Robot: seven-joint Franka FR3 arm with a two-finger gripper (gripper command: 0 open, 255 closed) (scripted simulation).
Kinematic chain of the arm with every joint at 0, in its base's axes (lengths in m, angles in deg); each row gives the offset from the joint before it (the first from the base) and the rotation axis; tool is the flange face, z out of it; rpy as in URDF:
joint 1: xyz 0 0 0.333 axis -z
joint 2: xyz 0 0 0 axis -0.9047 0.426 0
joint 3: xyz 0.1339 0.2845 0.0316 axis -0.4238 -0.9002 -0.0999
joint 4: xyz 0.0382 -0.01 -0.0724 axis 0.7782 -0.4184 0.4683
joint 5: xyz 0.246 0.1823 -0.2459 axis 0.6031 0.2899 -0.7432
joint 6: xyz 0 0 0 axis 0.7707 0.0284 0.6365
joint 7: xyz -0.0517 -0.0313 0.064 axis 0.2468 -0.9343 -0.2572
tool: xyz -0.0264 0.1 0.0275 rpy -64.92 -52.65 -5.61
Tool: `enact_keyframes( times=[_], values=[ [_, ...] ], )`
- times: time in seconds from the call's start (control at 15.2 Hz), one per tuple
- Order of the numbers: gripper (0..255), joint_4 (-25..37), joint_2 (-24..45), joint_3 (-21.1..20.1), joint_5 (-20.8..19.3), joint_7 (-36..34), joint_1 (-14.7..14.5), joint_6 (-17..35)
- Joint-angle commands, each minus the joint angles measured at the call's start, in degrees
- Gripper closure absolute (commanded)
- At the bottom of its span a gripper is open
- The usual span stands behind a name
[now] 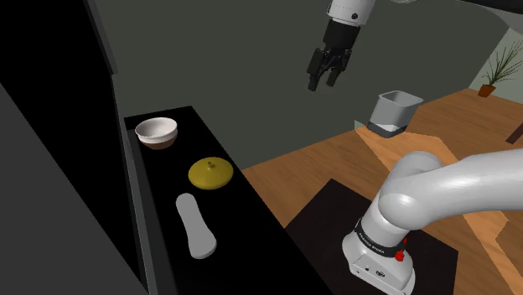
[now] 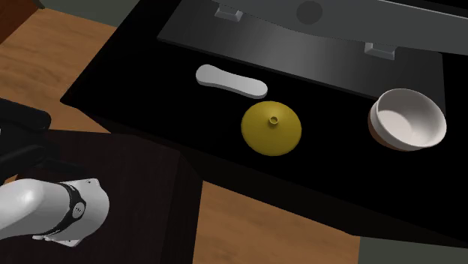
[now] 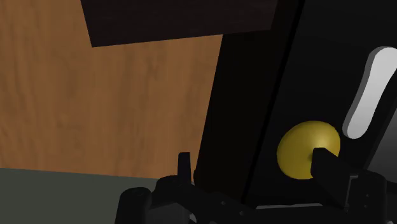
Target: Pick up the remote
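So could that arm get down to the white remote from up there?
Probably yes: the tool hangs open, high up, and the remote lies bare on the black tabletop, apart from the yellow lid.

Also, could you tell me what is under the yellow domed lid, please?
The yellow domed lid rests rim-down on the black tabletop, between the pale remote and the white bowl. Its dome hides whatever may be beneath it.

A long black table [image 1: 243, 226] stands on wooden floor [image 1: 318, 159], grey bin [image 1: 396, 113] and potted plant [image 1: 500, 71] beyond.
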Motion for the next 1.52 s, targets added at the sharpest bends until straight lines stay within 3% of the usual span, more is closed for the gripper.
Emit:
enact_keyframes(
  times=[0.0, 0.73, 1.45],
  values=[
    [0, 0.0, 0.0, 0.0, 0.0, 0.0, 0.0, 0.0],
    [0, -8.72, 4.75, -12.54, 7.02, -13.09, -3.24, 12.46],
    [0, -8.77, 19.17, -25.58, 11.01, -26.33, -5.43, 26.39]
  ],
)
